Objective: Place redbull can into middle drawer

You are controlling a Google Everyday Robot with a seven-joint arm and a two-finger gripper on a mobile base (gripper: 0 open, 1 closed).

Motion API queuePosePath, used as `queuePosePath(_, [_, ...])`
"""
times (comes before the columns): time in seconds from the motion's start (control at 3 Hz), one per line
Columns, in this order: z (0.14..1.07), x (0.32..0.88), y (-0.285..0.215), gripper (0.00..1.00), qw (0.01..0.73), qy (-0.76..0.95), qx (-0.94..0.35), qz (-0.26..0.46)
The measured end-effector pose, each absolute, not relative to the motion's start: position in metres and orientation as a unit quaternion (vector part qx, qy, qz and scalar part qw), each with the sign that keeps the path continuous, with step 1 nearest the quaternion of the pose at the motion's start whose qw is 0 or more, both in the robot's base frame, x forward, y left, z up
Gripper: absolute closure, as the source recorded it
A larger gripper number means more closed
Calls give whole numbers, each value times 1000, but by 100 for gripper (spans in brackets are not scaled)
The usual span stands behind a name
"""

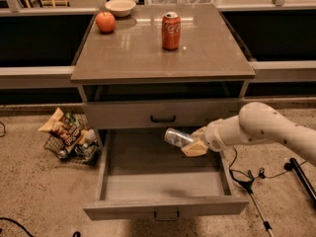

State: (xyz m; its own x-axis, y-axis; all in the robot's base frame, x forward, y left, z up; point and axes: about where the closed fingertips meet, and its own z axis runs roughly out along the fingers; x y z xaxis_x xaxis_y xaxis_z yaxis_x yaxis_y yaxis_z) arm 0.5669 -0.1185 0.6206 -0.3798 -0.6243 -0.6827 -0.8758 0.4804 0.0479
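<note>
The middle drawer (163, 184) is pulled out below the cabinet, a grey box with a flat floor and a small black handle on its front. My gripper (190, 143) reaches in from the right and is shut on the redbull can (177, 137), a slim silver can held on its side. The can hangs over the right rear part of the drawer, above its floor. The white arm (261, 127) comes in from the right edge.
A red Coca-Cola can (171, 30), an apple (105, 21) and a white bowl (120, 7) stand on the cabinet top (148, 53). The shut upper drawer front (163, 115) is just behind the can. A wire basket of snack bags (69, 137) sits on the floor at left. Cables lie at right.
</note>
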Motion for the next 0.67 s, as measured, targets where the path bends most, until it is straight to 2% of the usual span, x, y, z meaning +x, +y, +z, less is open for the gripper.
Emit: queuePosePath(0.67, [535,569,-140,100,269,813,-448,256])
